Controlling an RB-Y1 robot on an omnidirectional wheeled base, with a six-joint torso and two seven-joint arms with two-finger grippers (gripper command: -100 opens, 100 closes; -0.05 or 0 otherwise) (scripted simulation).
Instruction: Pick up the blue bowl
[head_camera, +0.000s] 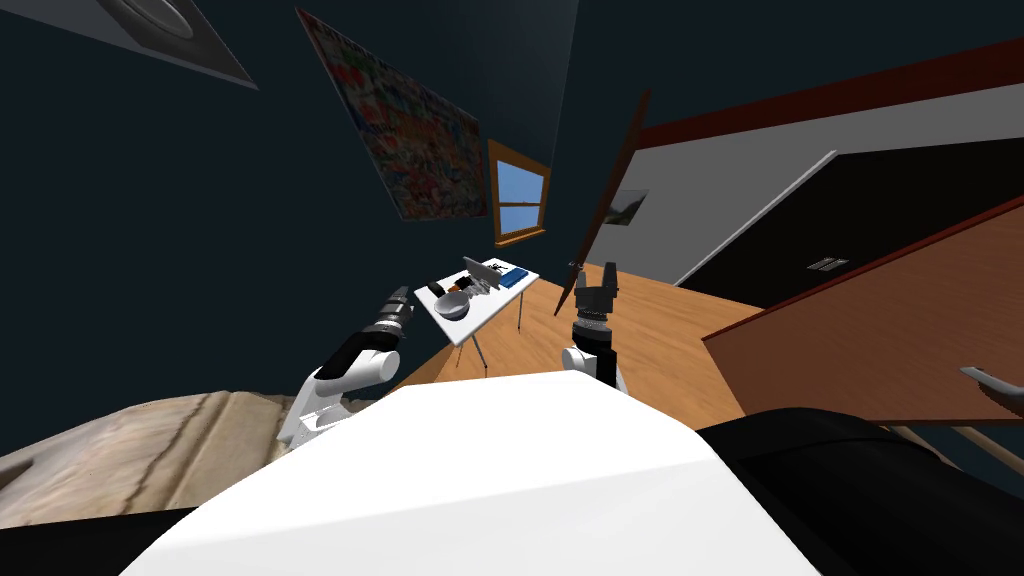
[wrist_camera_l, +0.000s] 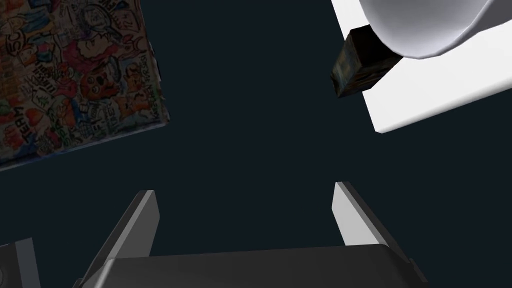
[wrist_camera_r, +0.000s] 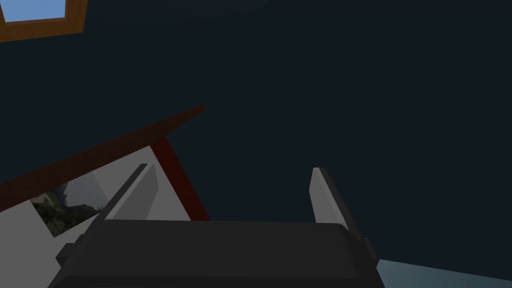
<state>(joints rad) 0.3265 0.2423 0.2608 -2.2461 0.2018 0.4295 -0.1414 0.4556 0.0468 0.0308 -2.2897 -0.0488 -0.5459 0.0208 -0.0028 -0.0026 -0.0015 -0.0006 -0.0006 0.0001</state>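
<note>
Bowl (head_camera: 452, 307) sits on the small white table (head_camera: 492, 302) ahead of me, at the end nearer my left arm. It renders light grey. The left wrist cam has the bowl (wrist_camera_l: 420, 25) as a pale rounded shell on the white tabletop (wrist_camera_l: 440, 95), off to one side of the finger line and beyond the tips.

A dark block (wrist_camera_l: 359, 64) is right against the bowl's edge in that view; I can't tell if they touch. In the head view the block (head_camera: 436, 289) lies just beside the bowl.

Further along the table there's a tilted grey slab (head_camera: 482, 272) I can't identify, then a flat blue item (head_camera: 514, 277) at the far end.

Left gripper (head_camera: 402, 294) hangs in the air short of the table, apart from the bowl. Its fingers (wrist_camera_l: 145, 225) are spread wide with nothing between them.

Right gripper (head_camera: 596, 276) is raised off the table's other side, above the wooden floor (head_camera: 660, 320). Its blades are also spread and empty.

A colourful poster (head_camera: 420, 130) hangs on the dark wall behind the table.
</note>
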